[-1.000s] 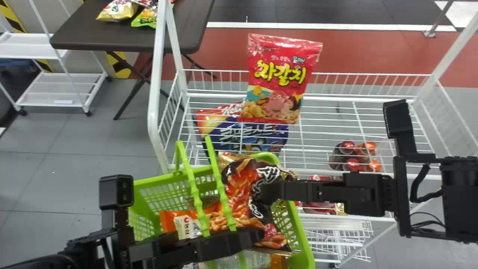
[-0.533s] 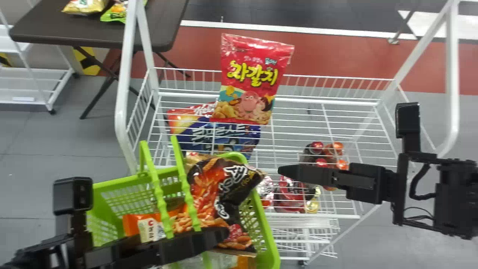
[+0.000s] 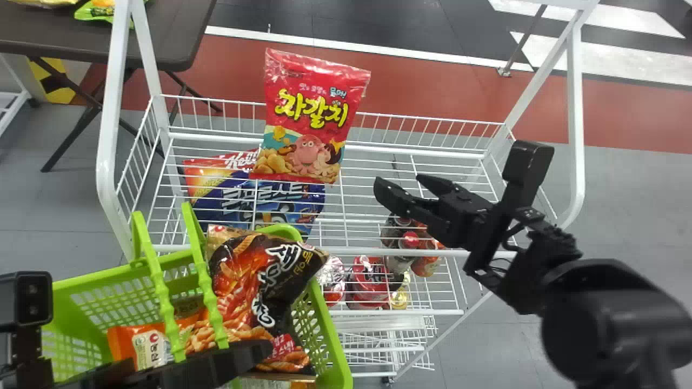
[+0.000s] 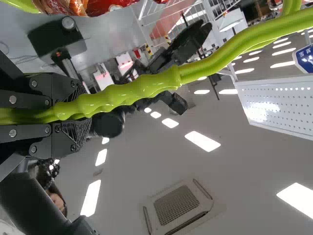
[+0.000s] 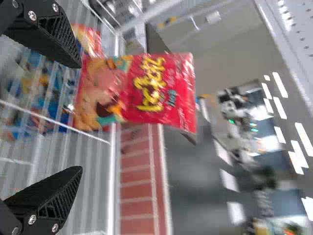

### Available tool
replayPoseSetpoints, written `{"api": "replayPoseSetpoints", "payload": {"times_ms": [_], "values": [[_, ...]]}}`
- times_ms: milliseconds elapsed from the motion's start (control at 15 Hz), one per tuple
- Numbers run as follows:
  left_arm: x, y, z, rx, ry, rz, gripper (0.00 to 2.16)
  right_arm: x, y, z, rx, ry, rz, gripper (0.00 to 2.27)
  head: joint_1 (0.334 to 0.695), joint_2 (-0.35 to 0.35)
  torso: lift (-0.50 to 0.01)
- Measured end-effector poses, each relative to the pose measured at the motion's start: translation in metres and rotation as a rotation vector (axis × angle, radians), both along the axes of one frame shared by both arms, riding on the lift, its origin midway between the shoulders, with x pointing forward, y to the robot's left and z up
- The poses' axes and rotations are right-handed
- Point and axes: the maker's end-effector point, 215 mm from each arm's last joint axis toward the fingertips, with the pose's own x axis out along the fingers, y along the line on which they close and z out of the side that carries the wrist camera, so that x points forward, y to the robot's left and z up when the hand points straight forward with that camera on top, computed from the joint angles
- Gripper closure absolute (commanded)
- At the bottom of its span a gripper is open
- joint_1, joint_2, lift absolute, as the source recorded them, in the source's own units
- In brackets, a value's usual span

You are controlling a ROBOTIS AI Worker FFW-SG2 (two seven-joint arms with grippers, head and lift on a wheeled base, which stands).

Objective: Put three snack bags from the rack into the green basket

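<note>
Right pincer (image 3: 399, 182) found released, fingers parted, over the wire rack (image 3: 362, 252), just to the right of the red snack bag (image 3: 311, 116). Said bag stands on the top shelf, leaning at the rear rail. Left pincer (image 4: 54, 115) is clenched round the basket handle (image 4: 161, 81). Step in hand judged to be the grasp of the red bag. Recommended: bring one finger before the bag and one behind it at its right edge, clear of the rail, then close gently so the contents are not crushed. Lift straight up before swinging across; a low path could snag a wire. Packaging: glossy, creased film, plump below, with a flat crimped top likely to fold if pinched alone. Finger pads (image 5: 56, 29) are ribbed and should grip slick film. Green basket (image 3: 332, 335): moulded plastic, pierced lattice walls, knobbed handles; holds a black-and-red bag (image 3: 235, 275), creased, bulky and high at the rim. Lower it beside that one.
</note>
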Motion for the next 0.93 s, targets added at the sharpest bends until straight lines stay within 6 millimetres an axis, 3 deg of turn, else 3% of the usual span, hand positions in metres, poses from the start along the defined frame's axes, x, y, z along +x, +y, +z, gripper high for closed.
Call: {"api": "replayPoseSetpoints", "payload": {"times_ms": [200,467,933], "values": [[-0.003,0.002,0.001,-0.006,0.006,0.005,2.15,-0.008,-0.010,-0.008,-0.035,-0.137,-0.034,0.08,0.695,-0.241,0.000],[-0.005,0.003,0.001,-0.012,0.011,0.005,2.15,-0.034,-0.019,-0.033,-0.034,-0.157,-0.052,0.08,0.695,-0.268,0.000],[-0.011,0.002,0.002,-0.017,0.021,-0.002,2.15,-0.053,-0.019,-0.039,-0.031,-0.169,-0.069,0.09,0.695,-0.283,0.000]]}}
